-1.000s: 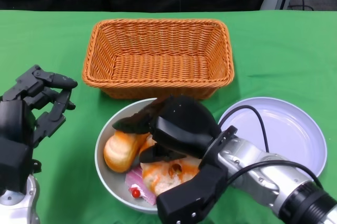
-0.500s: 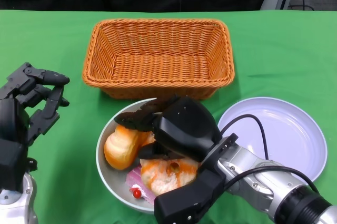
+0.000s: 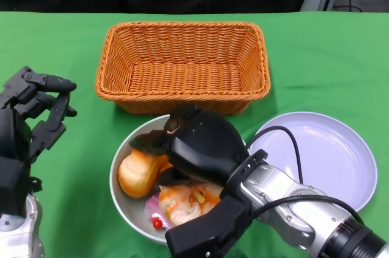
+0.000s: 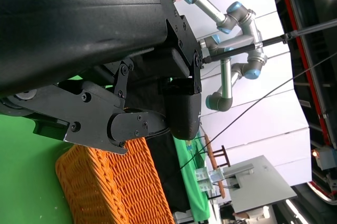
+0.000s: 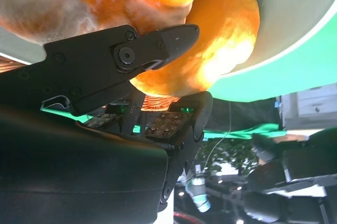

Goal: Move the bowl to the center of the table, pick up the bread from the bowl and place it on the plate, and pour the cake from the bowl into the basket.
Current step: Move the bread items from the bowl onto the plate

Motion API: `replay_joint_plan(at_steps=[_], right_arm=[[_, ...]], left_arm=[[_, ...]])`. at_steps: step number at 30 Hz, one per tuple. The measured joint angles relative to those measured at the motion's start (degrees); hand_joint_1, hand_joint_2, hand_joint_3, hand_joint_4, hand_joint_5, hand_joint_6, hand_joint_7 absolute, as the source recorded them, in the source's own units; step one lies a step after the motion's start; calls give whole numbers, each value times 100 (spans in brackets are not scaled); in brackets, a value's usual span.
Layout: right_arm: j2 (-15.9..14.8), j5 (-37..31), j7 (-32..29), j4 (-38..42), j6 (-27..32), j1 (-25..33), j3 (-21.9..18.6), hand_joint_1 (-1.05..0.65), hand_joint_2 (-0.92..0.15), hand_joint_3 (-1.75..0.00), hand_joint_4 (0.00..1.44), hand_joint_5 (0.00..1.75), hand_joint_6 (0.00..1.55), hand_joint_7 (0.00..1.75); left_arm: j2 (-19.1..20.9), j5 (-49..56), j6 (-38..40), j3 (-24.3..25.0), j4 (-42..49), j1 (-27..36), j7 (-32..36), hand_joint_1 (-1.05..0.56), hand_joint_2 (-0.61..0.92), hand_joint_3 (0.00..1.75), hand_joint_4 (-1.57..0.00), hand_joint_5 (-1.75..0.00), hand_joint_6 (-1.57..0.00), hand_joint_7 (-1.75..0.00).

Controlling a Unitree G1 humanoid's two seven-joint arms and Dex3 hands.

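The grey bowl (image 3: 118, 194) stands in front of the wicker basket (image 3: 182, 64). In it lie a golden bread roll (image 3: 135, 174), an orange-glazed bun (image 3: 182, 202) and a pink cake slice with a red cherry (image 3: 158, 221). My right hand (image 3: 200, 149) reaches into the bowl from the right and covers much of it. In the right wrist view its fingers (image 5: 131, 55) lie on both sides of the roll (image 5: 216, 60) and touch it. The roll rests in the bowl. My left hand (image 3: 30, 124) hovers left of the bowl with its fingers curled, holding nothing.
A white plate (image 3: 328, 155) lies bare to the right of the bowl, partly behind my right forearm. The basket (image 4: 116, 182) has nothing in it. Green cloth covers the table. Far off, the left wrist view shows other robot arms.
My right hand has slid a little left in the bowl and its fingers have come around the roll. My left hand has drawn back a little to the left.
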Motion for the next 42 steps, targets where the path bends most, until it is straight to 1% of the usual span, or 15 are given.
replay_joint_plan(at_steps=[2,4,5,8,10,14,16,22,23,24,25,27,30,36,42], right_arm=[[-6,-35,-308,110,-141,-10,40,-41,-89,0,87,65,108,9],[-3,-55,-591,253,-270,-16,57,-39,-89,0,92,61,110,8],[0,-61,-705,322,-325,-22,60,-37,-89,0,94,79,114,7],[17,-71,-1052,545,-495,-80,66,-34,-89,0,90,100,117,6],[43,-47,-1268,707,-624,-124,64,-33,-89,0,85,110,118,5],[83,66,-1507,948,-826,-162,50,-29,-90,0,77,120,118,4],[111,160,-1651,1095,-960,-182,30,-28,-92,-5,72,131,117,4],[151,468,-1772,1245,-1349,-183,-135,-24,-92,-12,68,152,117,9],[153,494,-1772,1245,-1383,-183,-170,-23,-92,-11,66,158,112,23],[154,507,-1773,1245,-1421,-184,-193,-23,-92,-10,65,162,87,74],[154,508,-1777,1244,-1449,-184,-203,-24,-92,-10,65,164,76,97],[154,508,-1788,1241,-1475,-184,-225,-21,-92,-7,65,167,64,124],[151,571,-1806,1228,-1584,-184,-325,-19,-92,-5,64,170,59,135],[102,621,-1785,1095,-1677,-183,-440,-18,-91,-4,63,168,59,133],[-96,815,-1443,707,-1833,-117,-585,-19,-86,0,64,159,67,110]], left_arm=[[1,32,-57,0,64,-11,44,-20,86,46,-76,-146,-79,-114],[3,53,-77,1,96,-12,83,-20,86,45,-76,-145,-79,-114],[8,59,-79,0,104,-13,83,-20,86,46,-76,-145,-79,-115],[11,60,-84,0,113,-21,82,-20,85,46,-76,-146,-79,-115],[11,56,-85,0,113,-25,82,-19,85,47,-76,-146,-79,-115],[11,20,-88,-2,120,-27,79,-18,84,49,-76,-147,-80,-114],[12,13,-94,-5,150,-33,78,-18,83,50,-75,-146,-79,-114],[12,-52,-132,-13,222,-35,43,-17,84,49,-75,-145,-79,-112],[11,-60,-132,-13,222,-35,20,-16,84,49,-75,-145,-79,-112],[11,-62,-133,-13,223,-35,-2,-16,85,49,-75,-145,-79,-112],[11,-67,-133,-13,225,-36,-11,-16,85,48,-75,-145,-79,-112],[11,-114,-139,-12,247,-45,-35,-17,85,48,-75,-145,-79,-112],[12,-174,-143,-10,312,-64,-65,-18,85,47,-75,-145,-79,-111],[12,-214,-144,-8,339,-73,-67,-17,85,47,-75,-145,-79,-112],[29,-171,-152,-5,420,-95,-63,-19,85,47,-75,-145,-78,-114]])
